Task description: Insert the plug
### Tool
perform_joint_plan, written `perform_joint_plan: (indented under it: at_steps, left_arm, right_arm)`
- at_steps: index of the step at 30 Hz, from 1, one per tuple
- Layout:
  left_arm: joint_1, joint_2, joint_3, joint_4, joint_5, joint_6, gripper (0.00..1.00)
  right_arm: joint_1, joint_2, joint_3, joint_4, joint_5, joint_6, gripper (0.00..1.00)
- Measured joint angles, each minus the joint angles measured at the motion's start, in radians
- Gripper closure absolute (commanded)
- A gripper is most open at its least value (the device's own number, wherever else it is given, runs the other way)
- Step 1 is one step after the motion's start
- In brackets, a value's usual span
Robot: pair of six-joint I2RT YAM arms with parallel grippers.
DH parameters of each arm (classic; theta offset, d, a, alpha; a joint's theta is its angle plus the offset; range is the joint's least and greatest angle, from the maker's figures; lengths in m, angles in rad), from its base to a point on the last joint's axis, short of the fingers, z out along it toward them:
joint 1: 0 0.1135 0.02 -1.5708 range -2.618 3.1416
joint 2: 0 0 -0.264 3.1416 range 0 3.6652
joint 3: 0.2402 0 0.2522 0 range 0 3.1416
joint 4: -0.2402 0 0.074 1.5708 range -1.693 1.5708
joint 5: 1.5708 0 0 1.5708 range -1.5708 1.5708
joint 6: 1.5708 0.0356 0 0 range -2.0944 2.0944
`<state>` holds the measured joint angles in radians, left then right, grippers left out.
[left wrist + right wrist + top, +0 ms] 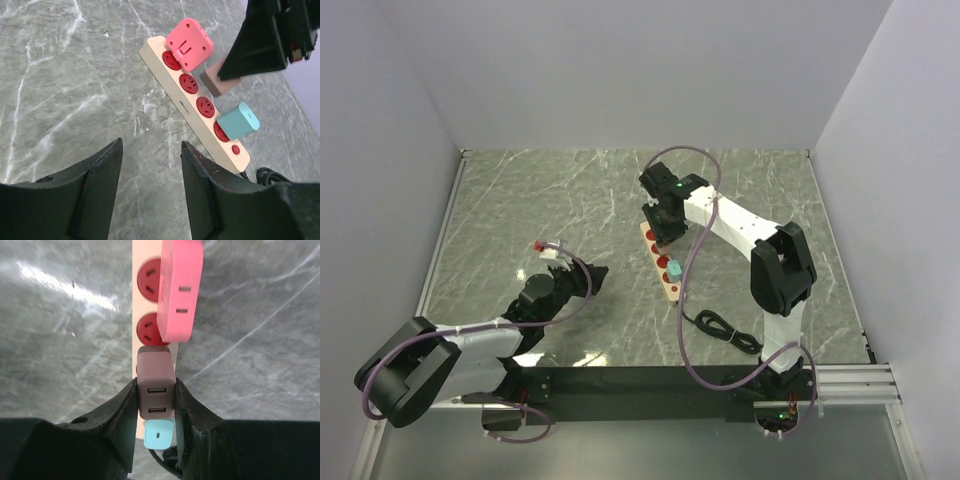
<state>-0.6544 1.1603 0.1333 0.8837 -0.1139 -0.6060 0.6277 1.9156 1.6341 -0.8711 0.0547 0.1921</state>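
Right wrist view: brown plug point(156, 390) was clamped between the jaws of the right gripper point(156, 399), its USB face toward the camera.
Plug position: over the power strip point(145, 260), in the gap between pink adapter point(180, 290) and teal charger point(159, 435); it looked raised, prongs hidden.
Strip long axis: ran straight away from the right jaws, in line with the plug.
Free socket: one red socket point(149, 331) lay just beyond the plug; any socket beneath it was hidden.
Left gripper point(151, 150): jaws partly apart, holding nothing, low over the bench point(60, 75), well apart from the strip.
Nearer arm: right.
Coming move, as judged: a straight descent onto the strip, clear of both neighbours.
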Motion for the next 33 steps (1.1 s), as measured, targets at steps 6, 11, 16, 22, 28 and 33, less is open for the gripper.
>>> perform_joint_plan:
  at_steps: [6, 11, 16, 22, 28, 33]
  left_arm:
    - [0.022, -0.024, -0.013, -0.008, 0.020, -0.001, 0.43]
    - [0.038, -0.024, -0.016, -0.007, 0.044, -0.007, 0.43]
    - [0.048, -0.023, -0.016, -0.006, 0.064, -0.009, 0.44]
    - [0.051, -0.017, -0.023, 0.001, 0.079, -0.012, 0.44]
    - [0.052, -0.017, -0.029, 0.007, 0.090, -0.016, 0.43]
    - [0.052, -0.017, -0.029, 0.010, 0.091, -0.016, 0.44]
  right_arm:
    - [0.000, 0.016, 0.000, -0.074, -0.003, 0.001, 1.00]
    - [0.000, 0.016, 0.000, -0.103, 0.001, 0.009, 1.00]
    - [0.000, 0.016, 0.000, -0.111, 0.005, 0.024, 1.00]
    - [0.000, 0.016, -0.003, -0.109, 0.005, 0.043, 1.00]
    - [0.000, 0.016, -0.010, -0.107, 0.006, 0.055, 1.00]
    - [0.000, 0.016, -0.019, -0.095, 0.014, 0.066, 1.00]
